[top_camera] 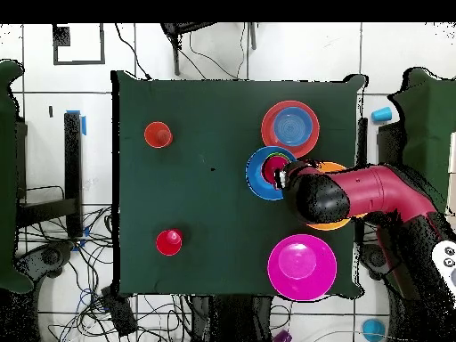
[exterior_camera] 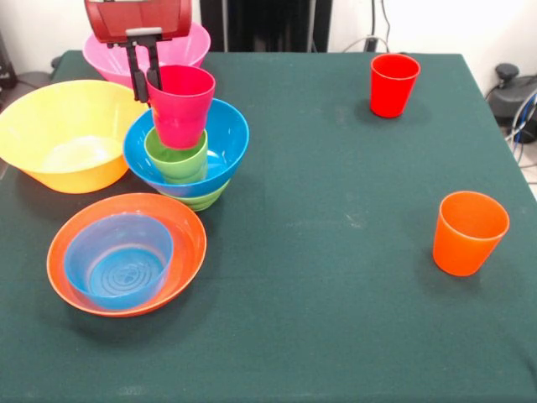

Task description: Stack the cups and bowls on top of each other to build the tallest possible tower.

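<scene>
Magenta cup [exterior_camera: 180,102] sits mouth-up at the top of the tower [exterior_camera: 186,149], nested part-way into the light green cup [exterior_camera: 178,156], which stands inside the wide blue bowl [exterior_camera: 226,138]; the small green bowl [exterior_camera: 201,200] shows only as a rim beneath. Gripper [exterior_camera: 143,71] comes down from above with its two thin black fingers [exterior_camera: 133,69] close together at the cup's far-left rim; they look pinched on the rim wall, though contact on the inner side is hard to confirm. Judging by looks, these are light, stiff, glossy plastic pieces: slippery, not fragile, easily tipped. Rim is the sensible hold, one finger inside and one outside; smooth tapered sides would slide in a side squeeze. Loose stock: red cup [exterior_camera: 393,84] and orange cup [exterior_camera: 469,232] upright, well apart on the other side. Small translucent blue bowl [exterior_camera: 118,260] rests in the shallow orange-red bowl [exterior_camera: 126,252] just in front of the tower; yellow-orange bowl [exterior_camera: 67,134] beside it, pink bowl [exterior_camera: 189,50] behind. Table [exterior_camera: 336,252] has dark green cloth, flat, probably some grip. Overhead view shows tiled floor and cables around the table.
</scene>
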